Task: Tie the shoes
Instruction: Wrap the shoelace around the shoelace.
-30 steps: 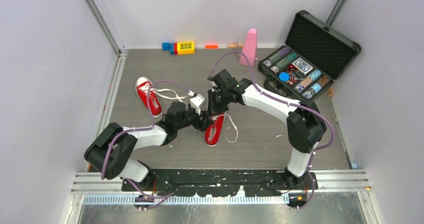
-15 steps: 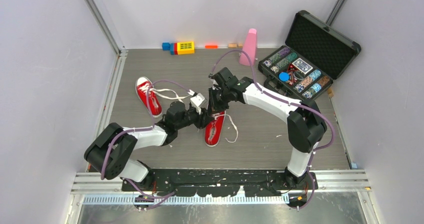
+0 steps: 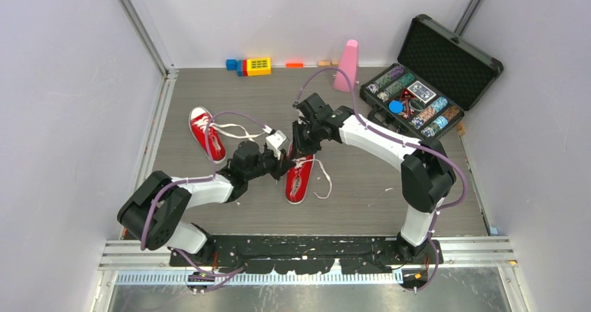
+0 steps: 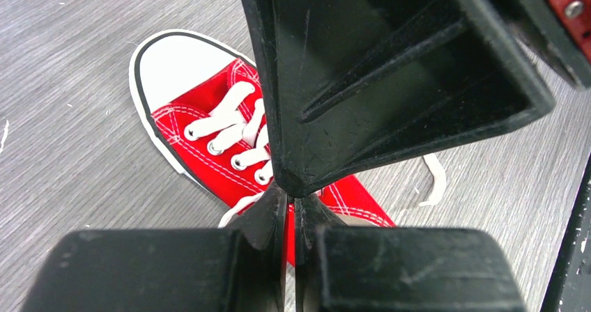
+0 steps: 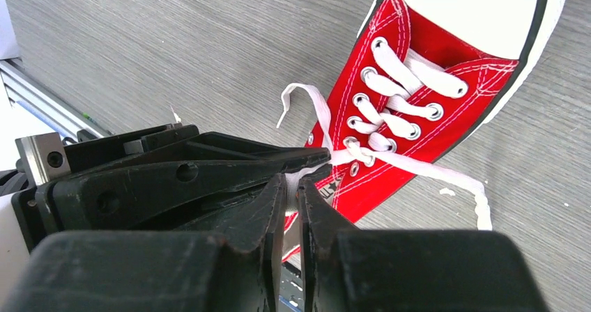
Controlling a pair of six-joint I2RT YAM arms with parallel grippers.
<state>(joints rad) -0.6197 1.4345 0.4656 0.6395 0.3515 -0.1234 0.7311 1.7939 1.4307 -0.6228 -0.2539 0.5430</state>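
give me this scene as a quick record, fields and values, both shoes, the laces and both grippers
worked shoe: red sneaker, middle of table, laced but untied
other shoe: red sneaker, further left, laces loose, no gripper on it
left gripper: shut on white lace over worked shoe
right gripper: jaws nearly together at same lace, grip unclear
loose lace end: lying beside worked shoe
background: open poker chip case, toy blocks

Red left shoe [image 3: 207, 132] and middle shoe [image 3: 297, 184] lie apart, white laces untied.
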